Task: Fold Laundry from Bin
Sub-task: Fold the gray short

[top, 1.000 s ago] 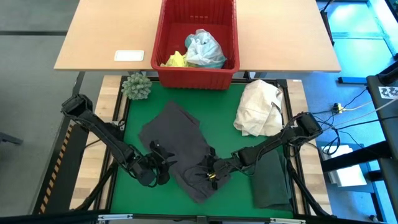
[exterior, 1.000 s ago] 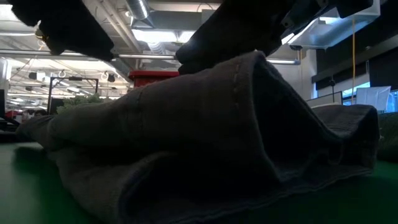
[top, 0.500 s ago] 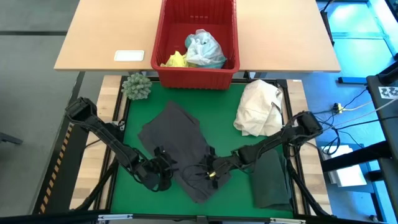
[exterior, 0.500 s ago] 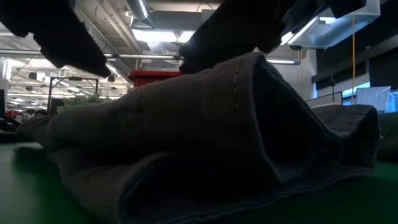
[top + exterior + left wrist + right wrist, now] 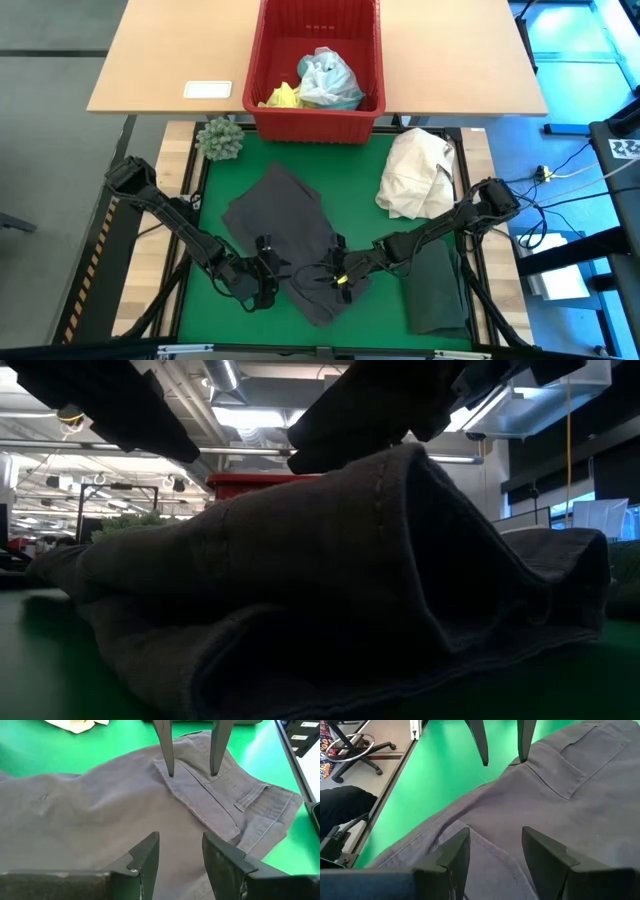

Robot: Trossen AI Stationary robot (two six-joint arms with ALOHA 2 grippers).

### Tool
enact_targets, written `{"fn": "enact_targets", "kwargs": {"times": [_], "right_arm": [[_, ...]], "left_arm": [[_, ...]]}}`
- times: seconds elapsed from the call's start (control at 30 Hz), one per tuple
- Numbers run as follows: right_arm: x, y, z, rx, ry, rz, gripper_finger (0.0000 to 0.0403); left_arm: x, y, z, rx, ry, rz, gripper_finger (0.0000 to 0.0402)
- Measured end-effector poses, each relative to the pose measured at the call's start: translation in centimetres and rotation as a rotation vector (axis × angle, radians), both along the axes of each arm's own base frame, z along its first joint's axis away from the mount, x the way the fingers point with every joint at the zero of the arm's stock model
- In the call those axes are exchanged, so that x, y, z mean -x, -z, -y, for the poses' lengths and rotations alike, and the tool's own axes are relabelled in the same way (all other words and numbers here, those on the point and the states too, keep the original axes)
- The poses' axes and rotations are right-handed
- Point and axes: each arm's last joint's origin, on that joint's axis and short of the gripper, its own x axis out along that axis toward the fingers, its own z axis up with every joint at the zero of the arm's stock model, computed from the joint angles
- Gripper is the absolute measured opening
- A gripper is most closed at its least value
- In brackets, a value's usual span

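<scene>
A grey garment (image 5: 290,225) lies crumpled on the green mat, its near part humped up in the low view (image 5: 330,580). My left gripper (image 5: 272,272) hovers open at the garment's near left edge, its fingers (image 5: 150,855) above the cloth and touching nothing. My right gripper (image 5: 328,272) faces it from the right, open, with its fingers (image 5: 167,750) near a pocket. The red bin (image 5: 315,125) stands at the far edge with turquoise (image 5: 330,80) and yellow (image 5: 282,97) laundry inside. My right gripper comes slanting down from the table's right side. Its two open fingertips stand near a pocket of the grey garment. Whether the tips touch the cloth I cannot tell.
A cream-white cloth bundle (image 5: 415,175) lies at the mat's far right. A folded dark green garment (image 5: 437,290) lies near right. A green spiky ball (image 5: 220,140) sits at the far left corner, and a white card (image 5: 208,89) on the wooden table.
My left gripper has moved toward the table's right, closer to the grey garment's near edge and my right gripper, and has rolled about its own axis. The garment keeps its shape.
</scene>
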Motion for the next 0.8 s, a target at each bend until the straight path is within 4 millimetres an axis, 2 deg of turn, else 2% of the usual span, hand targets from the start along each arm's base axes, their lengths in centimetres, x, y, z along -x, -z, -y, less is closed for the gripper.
{"fn": "enact_targets", "kwargs": {"times": [0.27,0.43,0.63,0.8], "right_arm": [[-0.3,-0.3,1.0,0.057,0.007,0.014,0.0177],[-0.1,-1.8,1.9,0.229,-0.009,0.067,0.0177],[1.6,-4.0,2.5,0.527,0.048,0.058,0.0177],[3.4,-3.1,1.5,0.605,0.044,-0.083,0.0177]], "left_arm": [[-0.3,0.0,-0.2,-0.084,0.079,-0.019,0.0144],[-0.4,-0.1,-0.1,-0.062,0.096,-0.011,0.0144],[-0.3,-0.2,0.0,-0.136,0.162,-0.016,0.0144],[-0.4,0.1,0.1,-0.231,0.238,-0.037,0.0144]]}}
